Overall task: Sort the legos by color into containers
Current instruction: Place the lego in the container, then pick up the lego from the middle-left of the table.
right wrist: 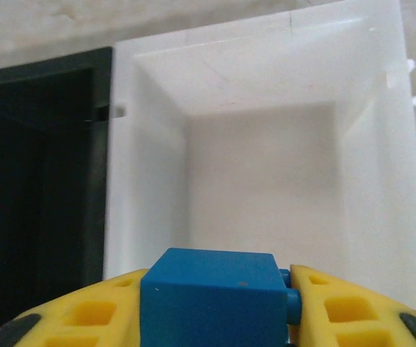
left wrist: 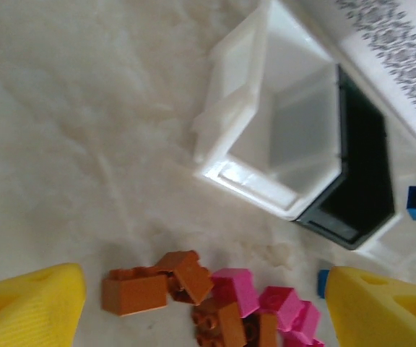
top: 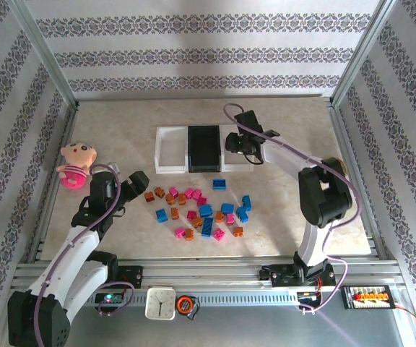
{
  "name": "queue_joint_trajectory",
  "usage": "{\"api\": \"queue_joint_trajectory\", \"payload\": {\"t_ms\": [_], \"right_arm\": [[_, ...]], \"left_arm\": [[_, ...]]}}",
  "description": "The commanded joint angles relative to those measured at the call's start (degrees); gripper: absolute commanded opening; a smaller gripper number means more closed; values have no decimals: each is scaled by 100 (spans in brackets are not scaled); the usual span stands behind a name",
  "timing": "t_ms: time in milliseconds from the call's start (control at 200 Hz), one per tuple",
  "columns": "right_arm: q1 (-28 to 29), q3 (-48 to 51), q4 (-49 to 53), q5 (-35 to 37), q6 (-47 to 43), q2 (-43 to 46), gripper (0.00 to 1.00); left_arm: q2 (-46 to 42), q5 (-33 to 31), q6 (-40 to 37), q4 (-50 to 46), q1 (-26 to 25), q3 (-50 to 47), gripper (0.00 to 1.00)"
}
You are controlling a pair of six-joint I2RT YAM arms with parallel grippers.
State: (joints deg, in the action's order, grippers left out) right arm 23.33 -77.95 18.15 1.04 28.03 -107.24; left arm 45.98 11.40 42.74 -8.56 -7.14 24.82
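Left arm: rises from its base at lower left, elbow bent, left gripper angled forward and to the right, its yellow fingers spread wide. Right arm: upright from its base, forearm stretched forward and to the left, right gripper at the far end. Its yellow fingers are closed on a blue lego.

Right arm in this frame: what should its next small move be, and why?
Probably open the right end effector and let go. It grips a blue brick between its fingers, poised over the white tray, whose floor looks bare, so a release should drop the brick inside.
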Motion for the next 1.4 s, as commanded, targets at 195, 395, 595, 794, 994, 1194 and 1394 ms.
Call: {"api": "queue_joint_trajectory", "payload": {"t_ms": [195,395,595,794,994,1194,1394], "right_arm": [[51,-278,252,138,-228,116,64],[58,488,32,89,-167,708,63],[-50,888,-51,56,-135,998,63],[-91,966,-102,7,-109,1100,63],[-109,1018,-137,-10,-56,1192,63],[-109,1085,-176,-44,-25,1238,63],[-118,1270,-201,-34,-17,1413,63]], "left_arm": [[763,-599,-477,-564,-115,351,68],[1876,-652,-580,-266,-491,553,63],[2345,-1052,-822,-227,-975,731,65],[2713,-1085,-931,-35,-1006,726,61],[3056,-1069,-961,71,-1060,746,55],[3217,-1115,-930,272,-1060,650,40],[2776,-1055,-956,-55,-1070,752,23]]}}
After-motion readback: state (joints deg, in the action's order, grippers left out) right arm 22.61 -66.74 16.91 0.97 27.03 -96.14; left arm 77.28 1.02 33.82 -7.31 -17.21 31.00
